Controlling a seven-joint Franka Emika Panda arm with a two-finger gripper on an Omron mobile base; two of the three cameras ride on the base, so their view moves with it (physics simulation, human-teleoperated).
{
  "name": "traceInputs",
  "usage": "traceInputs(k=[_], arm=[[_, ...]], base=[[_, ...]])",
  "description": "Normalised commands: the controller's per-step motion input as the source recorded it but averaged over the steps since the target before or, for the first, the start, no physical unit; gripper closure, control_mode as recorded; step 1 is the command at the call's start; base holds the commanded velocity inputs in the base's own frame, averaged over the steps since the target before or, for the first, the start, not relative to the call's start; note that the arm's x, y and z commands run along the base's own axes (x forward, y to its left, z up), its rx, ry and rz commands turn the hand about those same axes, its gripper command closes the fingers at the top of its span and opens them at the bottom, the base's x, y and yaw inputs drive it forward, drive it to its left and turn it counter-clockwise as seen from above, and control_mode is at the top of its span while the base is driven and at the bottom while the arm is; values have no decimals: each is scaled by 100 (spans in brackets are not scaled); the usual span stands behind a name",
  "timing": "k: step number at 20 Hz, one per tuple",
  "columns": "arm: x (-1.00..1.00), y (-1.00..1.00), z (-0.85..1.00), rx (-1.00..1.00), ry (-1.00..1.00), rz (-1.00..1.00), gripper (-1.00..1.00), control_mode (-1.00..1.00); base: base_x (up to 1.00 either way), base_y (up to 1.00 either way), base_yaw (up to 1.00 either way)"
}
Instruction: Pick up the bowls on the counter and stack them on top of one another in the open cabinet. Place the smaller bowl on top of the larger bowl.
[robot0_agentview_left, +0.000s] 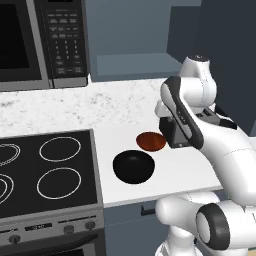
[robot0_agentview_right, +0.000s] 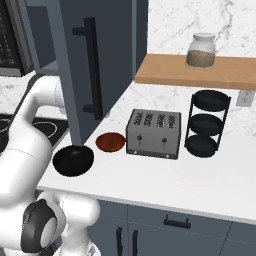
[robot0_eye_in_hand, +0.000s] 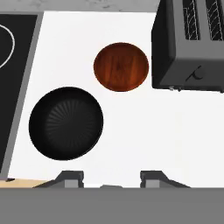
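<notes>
Hovering over counter (robot0_eye_in_hand: 144, 131), gripper (robot0_eye_in_hand: 109, 177) empty, jaws part open. Larger bowl (robot0_eye_in_hand: 66, 123) at 9 o'clock in hand view, smaller bowl (robot0_eye_in_hand: 121, 66) at 12. Both likely rigid, glossy, slippery; pinch rim.

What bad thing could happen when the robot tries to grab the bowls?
1. The smaller bowl sits close beside the toaster, so the gripper might bump the toaster while reaching for it.
2. The larger bowl looks glossy and wide, so it might slip from the fingers.
3. Both bowls lie on the counter near each other, so grabbing one could nudge the other.
</notes>
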Motion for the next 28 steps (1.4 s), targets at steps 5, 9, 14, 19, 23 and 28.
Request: traceInputs(k=[5,9,14,19,23,28], arm=[[-38,14,-5,0,0,0,-100,-100],[-34,30,-21,0,0,-5,-100,-100],[-3,13,-28,0,2,-25,-100,-100],[0,0,-38,0,1,-29,-100,-100],[8,0,-42,0,4,-27,-100,-100],[20,-3,-40,2,2,-24,-100,-100]], base=[[0,0,0],[0,0,0],[0,0,0],[0,0,0],[0,0,0],[0,0,0]])
